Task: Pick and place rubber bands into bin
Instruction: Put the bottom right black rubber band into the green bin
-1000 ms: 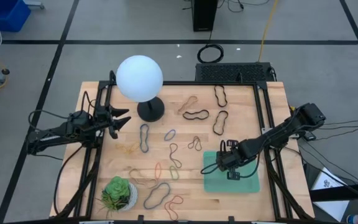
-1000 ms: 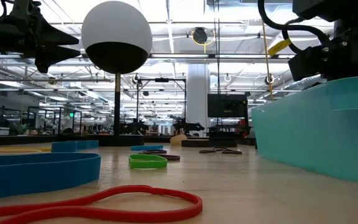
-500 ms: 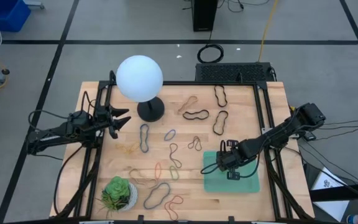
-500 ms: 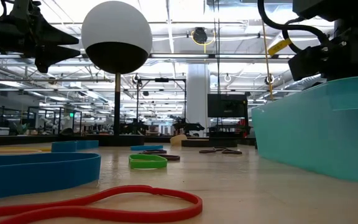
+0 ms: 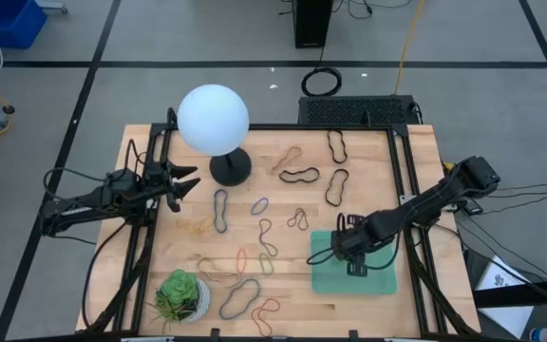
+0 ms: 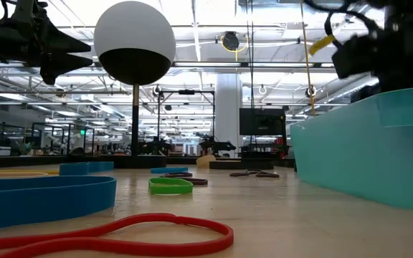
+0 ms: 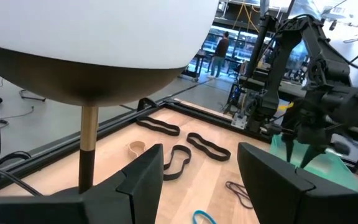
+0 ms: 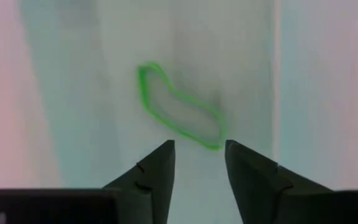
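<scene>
Rubber band, thin green loop (image 8: 179, 115), lies loose on the floor of the mint-green translucent plastic bin (image 5: 329, 277) — right hand (image 5: 352, 249) released above it. Left hand (image 5: 180, 182) open, well apart. Drop done; next, another band outside the bin.

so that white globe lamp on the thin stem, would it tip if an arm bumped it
Probably yes. The globe lamp carries a large ball on a thin stem, so it looks top-heavy. Its dark round base is narrower than the ball, giving little margin. The left gripper hovers right beside the ball, so a sideways nudge seems a real risk.
</scene>
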`<action>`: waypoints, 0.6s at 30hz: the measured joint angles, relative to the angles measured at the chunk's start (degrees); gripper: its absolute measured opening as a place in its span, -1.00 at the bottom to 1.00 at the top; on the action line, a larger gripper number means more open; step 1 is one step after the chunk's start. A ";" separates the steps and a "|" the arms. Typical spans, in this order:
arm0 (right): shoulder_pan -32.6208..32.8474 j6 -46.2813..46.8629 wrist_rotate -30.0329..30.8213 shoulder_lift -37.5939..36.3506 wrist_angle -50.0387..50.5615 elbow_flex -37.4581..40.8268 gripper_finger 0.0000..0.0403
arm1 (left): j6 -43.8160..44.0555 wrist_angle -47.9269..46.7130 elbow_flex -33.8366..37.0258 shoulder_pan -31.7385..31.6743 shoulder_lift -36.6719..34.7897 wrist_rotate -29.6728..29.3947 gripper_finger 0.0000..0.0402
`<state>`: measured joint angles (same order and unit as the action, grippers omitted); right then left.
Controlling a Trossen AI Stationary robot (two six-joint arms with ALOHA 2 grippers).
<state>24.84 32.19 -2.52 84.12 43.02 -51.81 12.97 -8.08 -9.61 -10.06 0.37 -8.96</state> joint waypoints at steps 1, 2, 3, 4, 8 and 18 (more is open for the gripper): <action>0.00 0.13 -0.69 -0.83 0.63 -0.59 -0.29 | 0.00 -0.02 0.00 0.01 0.00 0.01 0.05; 0.00 0.21 -0.94 -1.83 1.42 -1.23 -0.29 | 0.09 -0.02 0.00 0.02 0.01 0.01 0.05; 0.02 0.47 -0.85 -2.82 2.10 -1.97 -0.28 | 0.31 -0.02 0.00 0.02 0.01 0.01 0.05; 0.00 0.76 -0.72 -3.92 2.86 -2.79 -0.28 | 0.68 -0.07 0.00 0.02 0.01 0.03 0.05; -0.74 1.20 1.57 -8.87 5.94 -6.06 -0.28 | 0.72 -0.42 0.00 0.02 0.01 0.05 0.05; -6.97 -5.01 21.89 -22.84 2.35 -8.68 -0.28 | 0.81 -0.43 0.00 0.00 0.01 0.04 0.05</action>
<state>17.87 27.18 19.37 61.29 45.37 -60.49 13.78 -8.50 -9.61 -10.06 0.38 -8.92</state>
